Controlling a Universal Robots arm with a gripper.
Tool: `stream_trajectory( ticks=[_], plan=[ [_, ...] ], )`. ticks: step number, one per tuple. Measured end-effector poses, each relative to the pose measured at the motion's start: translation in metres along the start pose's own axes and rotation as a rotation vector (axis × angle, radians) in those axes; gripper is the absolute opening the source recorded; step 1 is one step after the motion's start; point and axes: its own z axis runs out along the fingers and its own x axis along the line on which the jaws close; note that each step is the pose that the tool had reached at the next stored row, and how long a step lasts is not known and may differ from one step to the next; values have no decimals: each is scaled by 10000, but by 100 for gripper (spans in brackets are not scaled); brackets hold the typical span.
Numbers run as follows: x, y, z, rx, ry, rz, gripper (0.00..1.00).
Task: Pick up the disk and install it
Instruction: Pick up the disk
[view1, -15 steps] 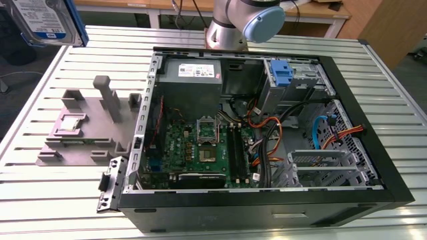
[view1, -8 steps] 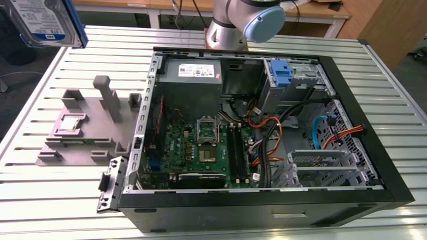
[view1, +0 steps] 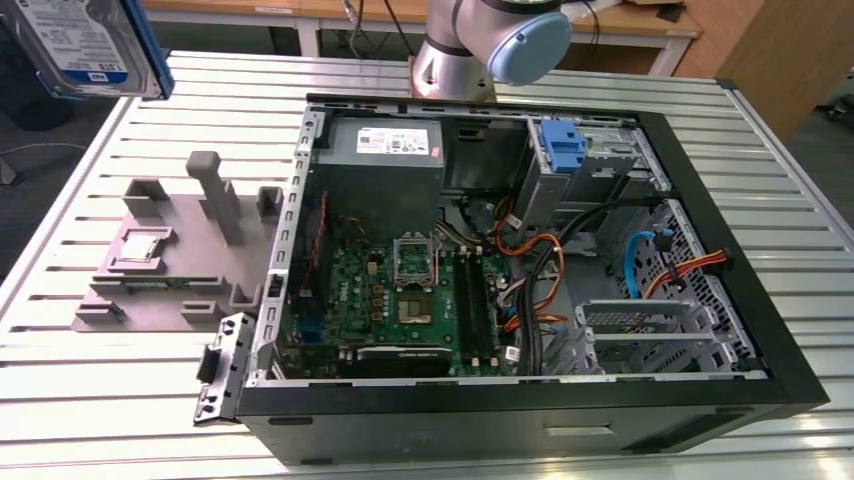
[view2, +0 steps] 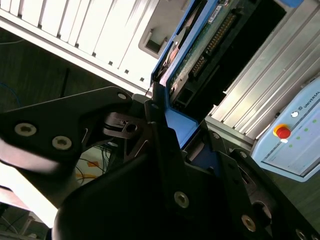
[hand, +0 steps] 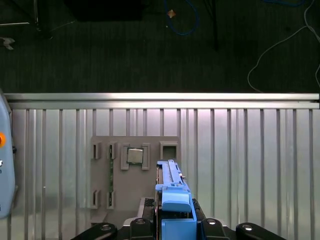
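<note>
The disk (view1: 83, 42), a silver drive with a white-and-blue label in a blue carrier, hangs high above the table at the exterior view's far left. In the first wrist view it stands edge-on (hand: 172, 192) over the grey fixture, and my gripper (hand: 175, 222) is shut on its lower end. The second wrist view shows the black fingers (view2: 160, 125) clamped on the blue carrier (view2: 182, 125), with the disk's circuit-board side (view2: 205, 40) stretching away from them.
An open computer case (view1: 747, 330) lies on the slatted metal table (view1: 120, 380). Inside it are a drive cage with a blue tab (view1: 565, 145) and a grey box with a white sticker (view1: 384, 140). A grey fixture (view1: 174, 260) holding a chip sits beside the case. The arm's base (view1: 461, 45) stands behind.
</note>
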Motion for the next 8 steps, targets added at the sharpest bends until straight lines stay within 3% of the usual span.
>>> stream_trajectory(
  ticks=[8],
  plan=[
    [33,-6,-1,1,6,1,37]
  ],
)
